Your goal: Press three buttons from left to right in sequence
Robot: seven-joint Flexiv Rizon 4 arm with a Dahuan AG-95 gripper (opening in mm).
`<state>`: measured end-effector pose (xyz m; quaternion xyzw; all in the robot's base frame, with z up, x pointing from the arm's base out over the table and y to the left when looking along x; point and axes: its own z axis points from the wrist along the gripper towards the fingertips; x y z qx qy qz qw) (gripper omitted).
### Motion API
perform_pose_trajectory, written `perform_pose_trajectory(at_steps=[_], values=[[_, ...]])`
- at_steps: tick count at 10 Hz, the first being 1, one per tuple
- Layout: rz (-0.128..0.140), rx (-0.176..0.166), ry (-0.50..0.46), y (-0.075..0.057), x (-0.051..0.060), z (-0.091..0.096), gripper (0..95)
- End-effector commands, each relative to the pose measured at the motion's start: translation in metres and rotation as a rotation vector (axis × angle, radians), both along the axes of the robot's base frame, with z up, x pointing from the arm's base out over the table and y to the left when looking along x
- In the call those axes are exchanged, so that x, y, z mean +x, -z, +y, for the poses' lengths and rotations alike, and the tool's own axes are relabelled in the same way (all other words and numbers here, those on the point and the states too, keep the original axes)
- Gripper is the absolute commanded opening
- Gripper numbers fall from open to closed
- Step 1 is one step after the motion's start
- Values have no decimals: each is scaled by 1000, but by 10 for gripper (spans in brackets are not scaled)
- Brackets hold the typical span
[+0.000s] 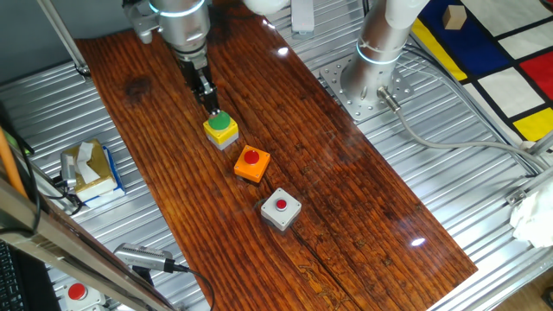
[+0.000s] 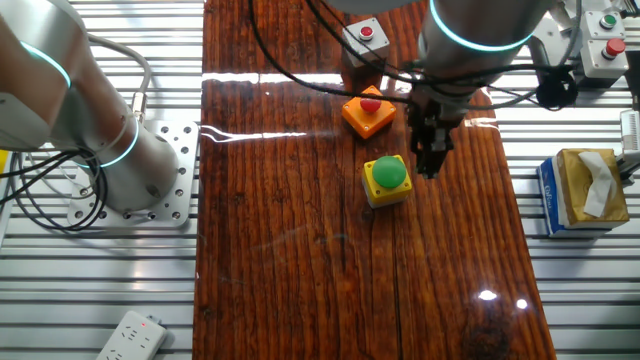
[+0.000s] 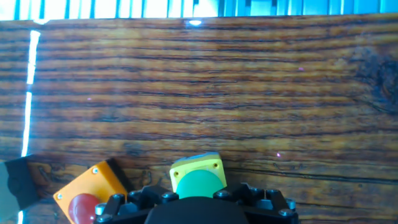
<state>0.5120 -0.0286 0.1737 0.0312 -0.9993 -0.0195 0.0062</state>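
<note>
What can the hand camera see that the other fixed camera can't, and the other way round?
Both views show the far table edge beyond the buttons. Only the other fixed view shows the grey box with red cap, the tissue box, the arm's base and the gripper above and to one side of the green cap. Both show the yellow box with green cap and the orange box with red cap.

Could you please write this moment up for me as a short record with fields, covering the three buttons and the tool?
surface: wooden board
button row: diagonal line on the board
first button: yellow box with green cap
middle button: orange box with red cap
last button: grey box with red cap
tool: above and to one side of the green cap; not touching it
tool fingers: state not visible
off the board: tissue box
</note>
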Motion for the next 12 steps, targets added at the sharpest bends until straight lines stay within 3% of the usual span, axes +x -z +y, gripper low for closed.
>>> perform_pose_trajectory(at_steps=[1,2,3,4,5,6,8,12], values=[[2,1,40,0,-1,2,760],[-5,4,49,1,-1,3,760],[-23,15,101,7,-1,17,760],[-24,13,122,9,-1,24,950],[-29,11,158,17,-2,42,950],[-28,5,176,19,-4,51,760],[-33,0,209,23,-16,68,760],[-51,-8,208,32,-44,82,760]])
